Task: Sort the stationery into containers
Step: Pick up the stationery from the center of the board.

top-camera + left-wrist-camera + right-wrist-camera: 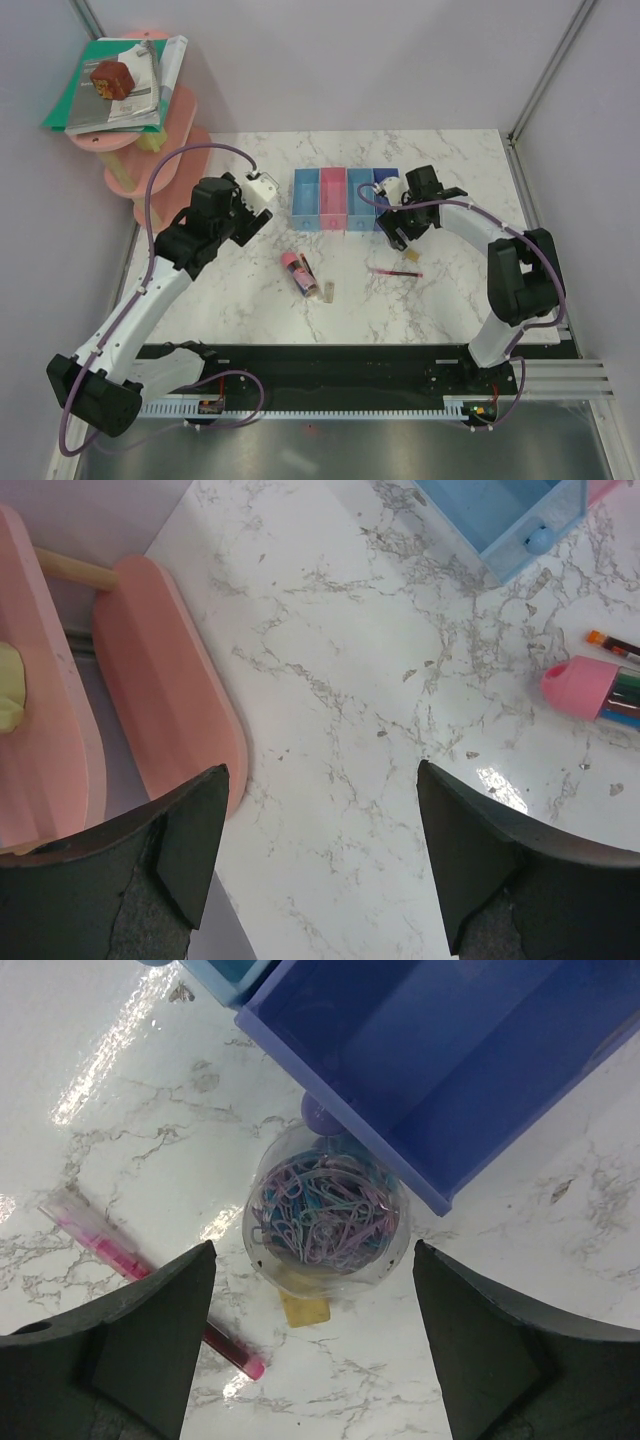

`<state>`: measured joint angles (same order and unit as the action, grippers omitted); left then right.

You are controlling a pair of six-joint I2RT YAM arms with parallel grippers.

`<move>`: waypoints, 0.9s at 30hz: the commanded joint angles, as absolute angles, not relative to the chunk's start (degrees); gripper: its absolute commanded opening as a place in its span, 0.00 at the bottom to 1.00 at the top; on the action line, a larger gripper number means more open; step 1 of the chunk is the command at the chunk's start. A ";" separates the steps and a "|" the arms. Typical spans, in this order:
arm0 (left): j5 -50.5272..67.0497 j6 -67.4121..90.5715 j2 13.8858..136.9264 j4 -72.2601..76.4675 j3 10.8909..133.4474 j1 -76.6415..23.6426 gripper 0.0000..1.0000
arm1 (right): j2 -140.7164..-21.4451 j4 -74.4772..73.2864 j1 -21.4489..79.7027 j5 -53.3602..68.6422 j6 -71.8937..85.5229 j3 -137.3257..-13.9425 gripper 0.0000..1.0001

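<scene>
Sorting looks barely begun: trays (306,220) seem empty; pen (395,271), tube (300,272) and clip tub (325,1210) lie mid-frame. Left gripper (320,780) and right gripper (312,1252) gape, empty.

Bright, even overhead light washes the white marble-patterned tabletop (450,300), which throws glare patches in both wrist views. Soft, faint shadows fall beneath the arms. The left gripper (320,860) and right gripper (310,1350) show dark against the gleaming surface.
</scene>
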<state>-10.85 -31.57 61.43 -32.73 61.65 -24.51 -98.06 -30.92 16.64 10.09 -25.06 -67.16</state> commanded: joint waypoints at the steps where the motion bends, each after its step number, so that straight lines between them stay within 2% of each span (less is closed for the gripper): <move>1: -9.23 -33.31 60.47 -32.78 61.08 -24.78 0.84 | -99.84 -30.06 16.61 11.51 -23.91 -67.59 0.88; 4: -8.88 -33.14 60.47 -32.70 61.08 -24.79 0.83 | -100.98 -29.45 16.61 11.34 -23.64 -68.38 0.88; 10: -8.53 -33.05 60.91 -32.70 60.91 -24.79 0.84 | -103.09 -28.65 16.61 11.51 -23.12 -69.08 0.77; 13: -8.44 -32.87 61.00 -32.78 60.65 -24.79 0.84 | -102.92 -28.39 16.61 11.69 -22.85 -69.08 0.76; 24: -7.65 -32.17 61.26 -32.70 60.82 -24.70 0.83 | -103.44 -26.72 16.79 10.11 -20.57 -71.89 0.78; 27: -7.65 -32.17 61.00 -32.78 60.73 -24.78 0.83 | -103.97 -26.54 16.96 9.67 -20.22 -72.25 0.65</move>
<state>-8.51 -31.57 61.36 -32.93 60.58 -24.51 -103.07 -28.75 16.67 10.22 -21.78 -69.60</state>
